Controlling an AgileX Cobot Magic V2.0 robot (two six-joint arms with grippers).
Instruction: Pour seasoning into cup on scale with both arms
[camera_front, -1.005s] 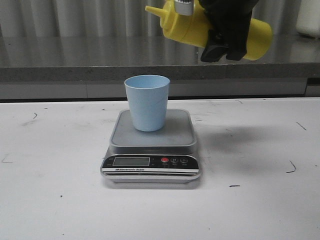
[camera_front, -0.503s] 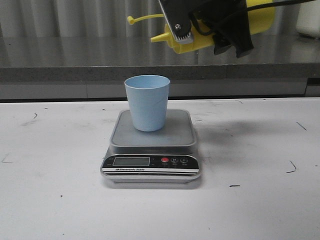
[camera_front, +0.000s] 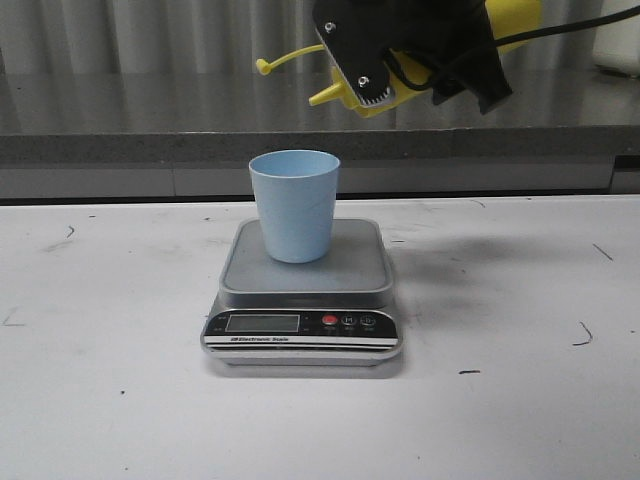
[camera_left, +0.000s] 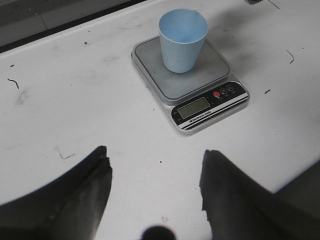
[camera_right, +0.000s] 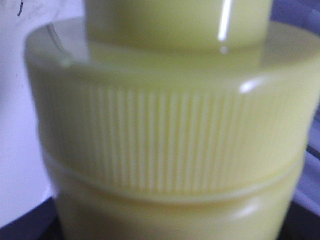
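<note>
The light-blue cup (camera_front: 294, 205) stands upright on the silver platform of the scale (camera_front: 350, 268) at the table's middle. My right gripper (camera_front: 425, 65) is shut on the yellow seasoning bottle (camera_front: 515, 18) and holds it tilted above and to the right of the cup. Its nozzle (camera_front: 324, 97) points left and slightly down, beyond the cup's right rim. The tip cover (camera_front: 262, 66) hangs out on its tether. The bottle's ribbed cap (camera_right: 170, 140) fills the right wrist view. My left gripper (camera_left: 155, 157) is open and empty, high over the table with the cup (camera_left: 182, 40) and scale (camera_left: 210, 75) ahead of it.
A grey counter ledge (camera_front: 100, 140) runs along the back of the white table (camera_front: 100, 400). A white container (camera_front: 618, 35) stands on it at the far right. Small dark marks dot the tabletop.
My right gripper has rotated with the bottle. The nozzle has swung from pointing slightly up to pointing slightly down, and the tip cover now hangs out to the left on its tether.
</note>
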